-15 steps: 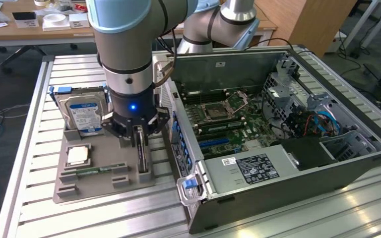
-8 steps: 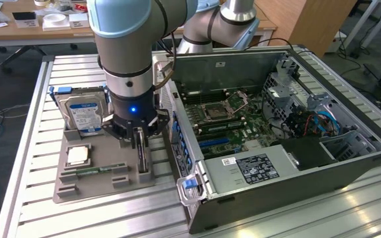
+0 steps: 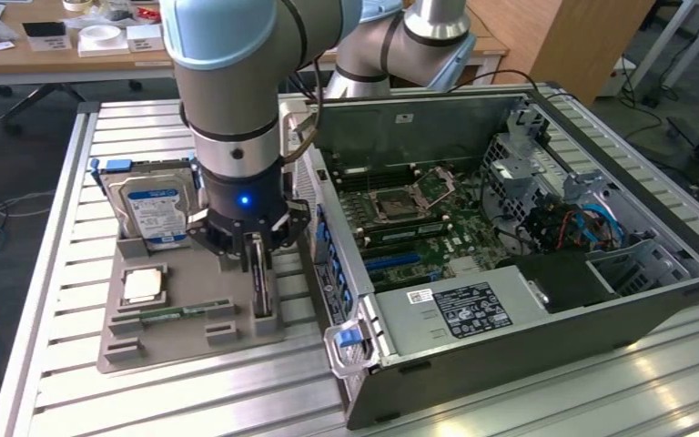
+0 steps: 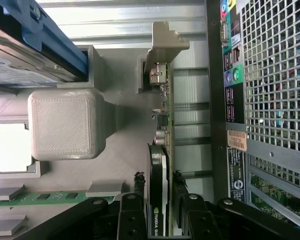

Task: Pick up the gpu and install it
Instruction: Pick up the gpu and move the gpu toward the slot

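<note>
The gpu (image 3: 262,293) stands on edge in a slot of the grey holder tray (image 3: 131,344), just beside the computer case. In the wrist view the gpu (image 4: 159,160) shows its black face, green board and silvery end bracket (image 4: 166,42). My gripper (image 3: 256,259) is lowered straight over the card. My gripper (image 4: 158,176) has a dark finger on each side of the card, with a narrow gap to it on both sides. The jaws stand open around the card, and the card still rests in its slot.
A hard drive (image 3: 156,211) with a blue label stands upright at the tray's far end. A CPU (image 3: 143,285) and a RAM stick (image 3: 179,312) lie in the tray. The open computer case (image 3: 508,328) with its motherboard (image 3: 410,218) lies on the exterior view's right, on a slatted metal table (image 3: 204,391).
</note>
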`<state>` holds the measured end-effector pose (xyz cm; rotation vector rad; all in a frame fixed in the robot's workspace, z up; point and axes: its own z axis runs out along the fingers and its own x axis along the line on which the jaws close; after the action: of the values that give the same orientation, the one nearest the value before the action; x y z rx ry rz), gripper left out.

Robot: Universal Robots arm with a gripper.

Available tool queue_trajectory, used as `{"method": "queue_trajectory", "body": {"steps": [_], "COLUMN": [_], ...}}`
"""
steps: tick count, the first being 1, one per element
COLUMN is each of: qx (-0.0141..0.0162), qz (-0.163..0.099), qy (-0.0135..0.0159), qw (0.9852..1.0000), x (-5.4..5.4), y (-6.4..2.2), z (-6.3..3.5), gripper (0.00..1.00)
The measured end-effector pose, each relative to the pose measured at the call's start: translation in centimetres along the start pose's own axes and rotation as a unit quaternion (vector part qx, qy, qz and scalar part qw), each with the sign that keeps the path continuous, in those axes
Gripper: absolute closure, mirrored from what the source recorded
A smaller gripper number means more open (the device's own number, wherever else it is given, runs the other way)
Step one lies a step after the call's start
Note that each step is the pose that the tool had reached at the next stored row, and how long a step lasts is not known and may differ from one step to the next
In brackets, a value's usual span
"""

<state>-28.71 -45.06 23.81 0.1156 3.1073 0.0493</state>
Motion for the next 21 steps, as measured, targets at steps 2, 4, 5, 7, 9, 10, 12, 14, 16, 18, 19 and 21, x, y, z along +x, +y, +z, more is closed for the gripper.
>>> {"method": "queue_trajectory", "body": {"steps": [2,4,5,7,9,10,12,14,16,18,19,21], "qx": [0.0001,0.0,0.0,0.0001,0.0,0.0,0.0001,0.0,0.0,0.0,0.0001,0.0001], "qz": [0.0,0.0,0.0,0.0,0.0,0.0,0.0,0.0,0.0,0.0,0.0,0.0], "qy": [0.0001,0.0,0.0,0.0,0.0,0.0,0.0001,0.0,0.0,0.0001,0.0002,0.0002], "qw": [1.0,1.0,1.0,1.0,1.0,1.0,1.0,1.0,1.0,1.0,1.0,1.0], "x": [0.01,0.03,0.03,0.05,0.05,0.05,0.05,0.03,0.02,-0.09,-0.18,-0.28], "y": [0.02,0.07,0.09,0.17,0.26,0.26,0.25,0.31,0.34,0.36,0.36,0.36], "z": [0.28,0.58,0.71,0.89,0.96,0.96,0.96,0.97,0.98,0.98,0.98,0.99], "gripper": [0.64,0.64,0.64,0.64,0.64,0.64,0.64,0.64,0.64,0.64,0.64,0.64]}}
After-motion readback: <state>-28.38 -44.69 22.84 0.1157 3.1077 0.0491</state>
